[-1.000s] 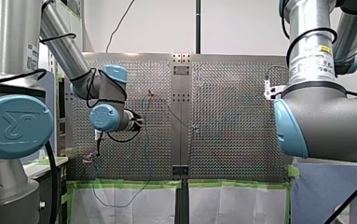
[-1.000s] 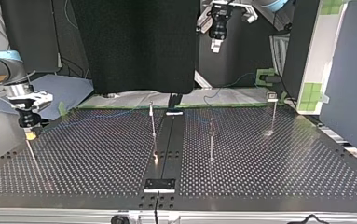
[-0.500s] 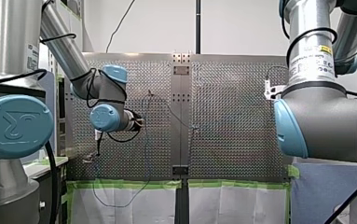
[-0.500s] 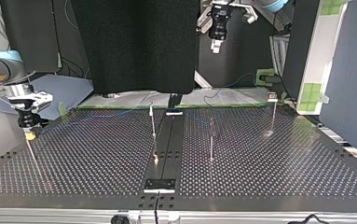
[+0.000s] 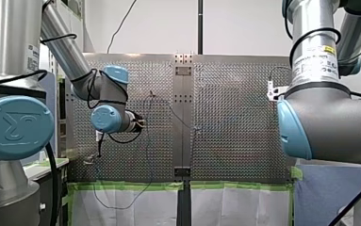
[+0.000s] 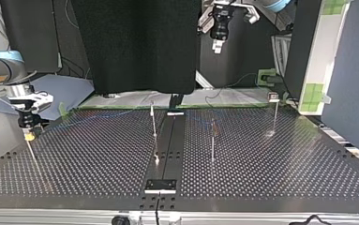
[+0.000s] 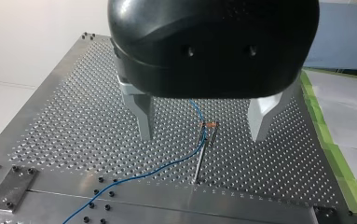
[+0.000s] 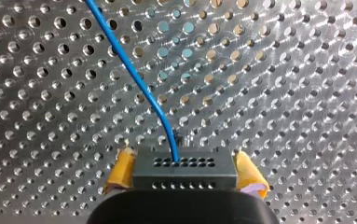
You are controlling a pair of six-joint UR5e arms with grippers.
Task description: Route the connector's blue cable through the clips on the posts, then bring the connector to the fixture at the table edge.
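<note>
Our right claw (image 8: pixel 185 164) pinches the connector (image 8: pixel 185 176). Its yellow pads (image 8: pixel 122 169) press on the two short sides of the dark block, whose face shows rows of small holes. The blue cable (image 8: pixel 136 77) leaves that face and curves off ahead of the claw, over the perforated table (image 8: pixel 288 93) close beneath.

Our left claw (image 7: pixel 202 138) is spread wide, and its metal fingers (image 7: pixel 142 114) hold nothing. Under the gap between them stands a thin post (image 7: pixel 199 162) with a small clip (image 7: pixel 209 124) at its head. The cable comes down at that clip, but we cannot tell whether it sits inside it or only against it. From there it runs across the table and off beside the claw.

In the top view a small plate (image 6: pixel 160 185) lies at the table's near edge, on the dark middle strip. Beyond it three thin posts stand upright, well apart. At that view's left the right claw hangs low over the table's side edge with the connector in it. The left claw hangs high above the far side. In the front view green tape (image 5: pixel 121 186) lines the table's edge.
</note>
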